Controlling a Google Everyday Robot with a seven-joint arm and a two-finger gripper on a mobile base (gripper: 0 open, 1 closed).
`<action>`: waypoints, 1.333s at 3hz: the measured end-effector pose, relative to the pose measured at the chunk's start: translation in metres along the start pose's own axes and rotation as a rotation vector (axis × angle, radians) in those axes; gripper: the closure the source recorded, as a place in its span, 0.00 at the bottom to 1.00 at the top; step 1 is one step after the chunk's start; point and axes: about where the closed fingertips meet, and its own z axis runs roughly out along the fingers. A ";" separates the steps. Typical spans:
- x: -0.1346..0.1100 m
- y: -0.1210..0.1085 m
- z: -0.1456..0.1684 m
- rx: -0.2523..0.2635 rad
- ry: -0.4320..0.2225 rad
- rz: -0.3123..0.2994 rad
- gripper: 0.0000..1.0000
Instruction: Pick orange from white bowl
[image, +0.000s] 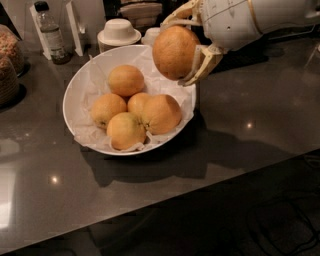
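My gripper (181, 47) is shut on a large deep-orange orange (174, 52) and holds it in the air above the right rim of the white bowl (75, 95). One cream finger (206, 64) curves round the fruit's right side, another lies over its top. The white arm comes in from the upper right. The bowl is wide, shallow and lined with crinkled white paper. Several more oranges lie in it, one at the back (126, 80) and the others bunched toward the front (161, 113).
The bowl stands on a dark glossy counter (250, 125) whose front edge runs diagonally across the bottom. Behind the bowl are an upturned white dish (118, 31), a small bottle (50, 35) and a white card. Snack jars (7, 70) stand at the far left.
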 end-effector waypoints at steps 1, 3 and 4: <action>-0.023 0.010 -0.022 0.093 -0.100 -0.012 1.00; -0.061 0.056 -0.027 0.300 -0.358 0.005 1.00; -0.089 0.068 -0.043 0.321 -0.354 -0.088 1.00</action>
